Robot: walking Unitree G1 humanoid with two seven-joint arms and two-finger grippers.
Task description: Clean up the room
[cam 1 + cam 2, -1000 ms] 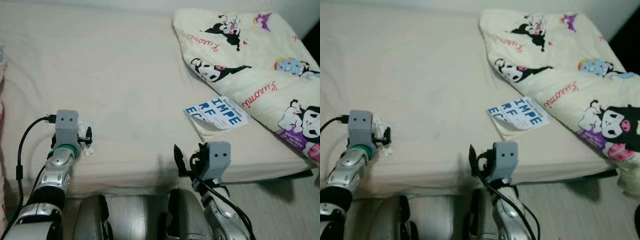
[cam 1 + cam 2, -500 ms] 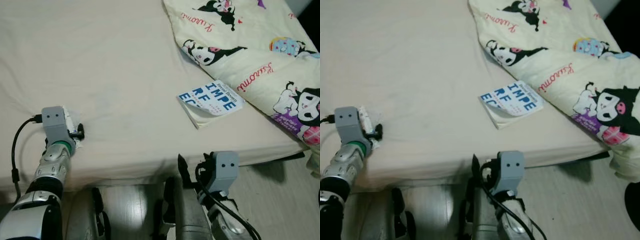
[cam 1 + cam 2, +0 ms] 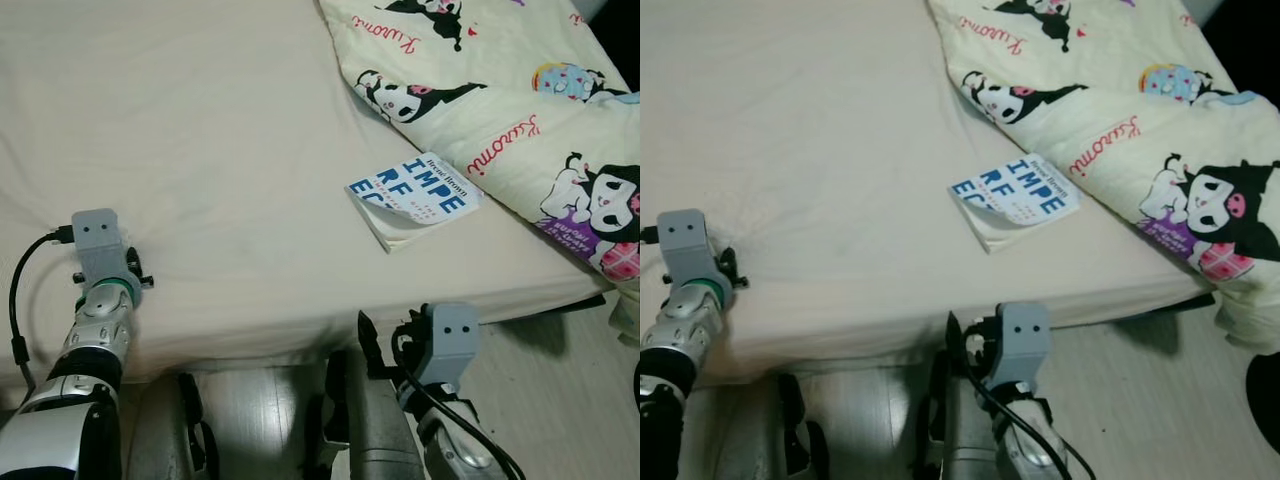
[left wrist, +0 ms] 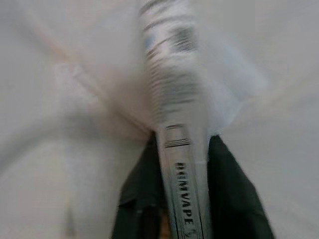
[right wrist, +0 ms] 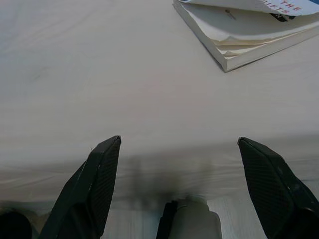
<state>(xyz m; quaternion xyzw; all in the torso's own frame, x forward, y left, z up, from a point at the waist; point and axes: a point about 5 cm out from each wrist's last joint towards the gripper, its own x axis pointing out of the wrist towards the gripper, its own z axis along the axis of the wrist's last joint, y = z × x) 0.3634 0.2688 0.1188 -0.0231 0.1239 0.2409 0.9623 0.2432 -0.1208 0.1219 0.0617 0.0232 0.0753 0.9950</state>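
Observation:
My left gripper [image 3: 136, 276] rests on the cream bed sheet [image 3: 230, 130] near its front left edge. In the left wrist view it [image 4: 182, 145] is shut on a slim silvery-white packet [image 4: 172, 74] with printed lettering, which pokes out past the black fingers over the sheet. My right gripper [image 3: 383, 345] hangs just above the mattress's front edge, and its fingers [image 5: 97, 184] stand wide open with nothing between them. A paperback book [image 3: 415, 198] with blue letters lies on the sheet beyond it, its cover curled up.
A cream cartoon-print blanket [image 3: 500, 90] covers the bed's right side and droops over the right edge. Pale wooden floor [image 3: 255, 410] shows below the mattress between my legs.
The camera has tilted down and moved closer to the bed. My left gripper has come down onto the sheet with the packet. The right gripper sits lower, above the mattress edge.

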